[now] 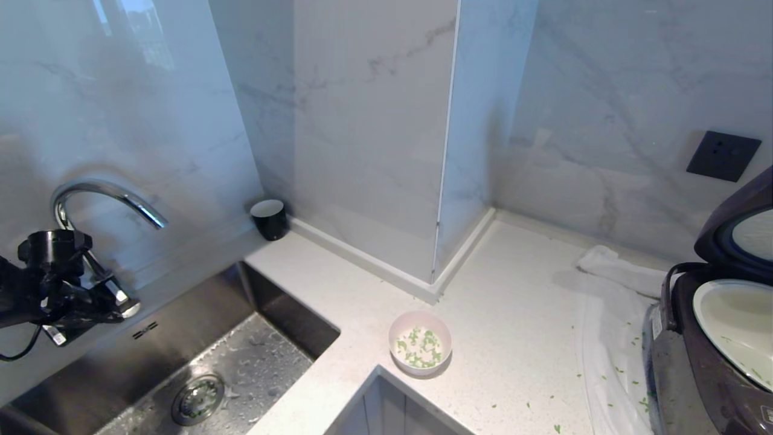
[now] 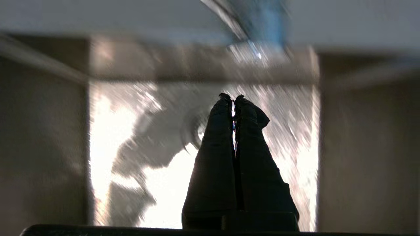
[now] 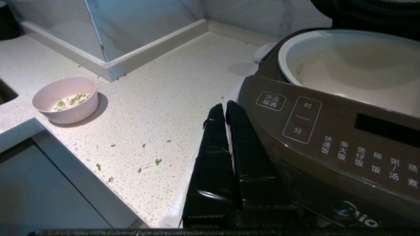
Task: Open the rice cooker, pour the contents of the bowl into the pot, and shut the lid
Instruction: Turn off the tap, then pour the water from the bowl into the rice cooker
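The dark rice cooker [image 1: 694, 362] stands at the right edge of the counter with its lid [image 1: 734, 229] raised. Its cream-white pot [image 1: 734, 326] is exposed, with a few green bits inside. The pink bowl [image 1: 420, 342] sits upright near the counter's front corner, green contents [image 1: 420, 347] in it. My left gripper [image 2: 232, 97] is shut and empty, held over the sink far left of the bowl. My right gripper [image 3: 223, 105] is shut and empty, low beside the cooker's control panel [image 3: 328, 131]. The bowl [image 3: 65, 100] shows across the counter in the right wrist view.
A steel sink [image 1: 199, 374] with a curved tap [image 1: 109, 196] fills the left. A small black cup [image 1: 269, 219] stands at the wall. A white cloth [image 1: 616, 272] lies under and behind the cooker. Green bits [image 1: 610, 386] are scattered on the counter. A wall socket [image 1: 723, 156] is above the cooker.
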Robot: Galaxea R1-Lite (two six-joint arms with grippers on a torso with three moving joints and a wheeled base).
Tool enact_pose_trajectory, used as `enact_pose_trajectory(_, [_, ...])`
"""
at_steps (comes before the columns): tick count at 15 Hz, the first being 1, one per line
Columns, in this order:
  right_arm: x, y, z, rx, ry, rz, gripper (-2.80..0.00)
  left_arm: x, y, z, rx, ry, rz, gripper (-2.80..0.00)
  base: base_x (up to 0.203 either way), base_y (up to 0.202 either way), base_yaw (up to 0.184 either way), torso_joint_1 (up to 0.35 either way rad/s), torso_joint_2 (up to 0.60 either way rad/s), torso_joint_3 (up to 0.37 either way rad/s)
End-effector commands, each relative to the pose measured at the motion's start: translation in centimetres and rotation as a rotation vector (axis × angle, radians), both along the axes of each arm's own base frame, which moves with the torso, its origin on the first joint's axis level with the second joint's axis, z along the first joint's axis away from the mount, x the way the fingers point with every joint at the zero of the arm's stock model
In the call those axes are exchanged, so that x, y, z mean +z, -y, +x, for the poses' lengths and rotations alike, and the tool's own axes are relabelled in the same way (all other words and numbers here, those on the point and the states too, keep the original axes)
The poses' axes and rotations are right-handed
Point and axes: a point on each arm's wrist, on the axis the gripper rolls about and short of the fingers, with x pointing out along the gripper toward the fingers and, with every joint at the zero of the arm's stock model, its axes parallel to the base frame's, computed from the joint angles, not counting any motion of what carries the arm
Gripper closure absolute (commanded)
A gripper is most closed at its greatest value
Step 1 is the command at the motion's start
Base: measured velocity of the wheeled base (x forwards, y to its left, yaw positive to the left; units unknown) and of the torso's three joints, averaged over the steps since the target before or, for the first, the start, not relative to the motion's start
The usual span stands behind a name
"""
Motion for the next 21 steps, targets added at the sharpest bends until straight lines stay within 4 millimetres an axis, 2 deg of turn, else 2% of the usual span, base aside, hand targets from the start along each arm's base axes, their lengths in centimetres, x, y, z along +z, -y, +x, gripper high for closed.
enact_pose_trajectory(1, [0.0,0.0,0.0,0.001,0.0,-0.001,0.0,1.0,1.7,-1.6,-0.051,0.014,-0.028,0.0,0.0,0.0,0.0,0.0,0.0,0.0])
enact_pose_trajectory(5, [0.0,0.0,0.0,0.001,0.0,-0.001,0.0,1.1,7.9,-4.6,-0.238,-0.002,-0.072,0.0,0.0,0.0,0.0,0.0,0.0,0.0])
enact_pose_trajectory(9, [0.0,0.0,0.0,0.001,0.0,-0.001,0.0,2.4,12.7,-6.5,-0.404,0.119,-0.037,0.0,0.0,0.0,0.0,0.0,0.0,0.0])
enact_pose_trajectory(16, [0.0,0.0,0.0,0.002,0.0,-0.001,0.0,7.5,16.3,-11.2,-0.589,0.32,0.036,0.0,0.0,0.0,0.0,0.0,0.0,0.0])
enact_pose_trajectory(19, [0.0,0.0,0.0,0.001,0.0,-0.001,0.0,9.7,17.1,-14.5,-0.677,0.429,0.105,0.0,0.0,0.0,0.0,0.0,0.0,0.0])
enact_pose_trajectory(21, [0.0,0.0,0.0,0.0,0.0,-0.001,0.0,10.7,16.9,-16.3,-0.7,0.475,0.173,0.0,0.0,0.0,0.0,0.0,0.0,0.0])
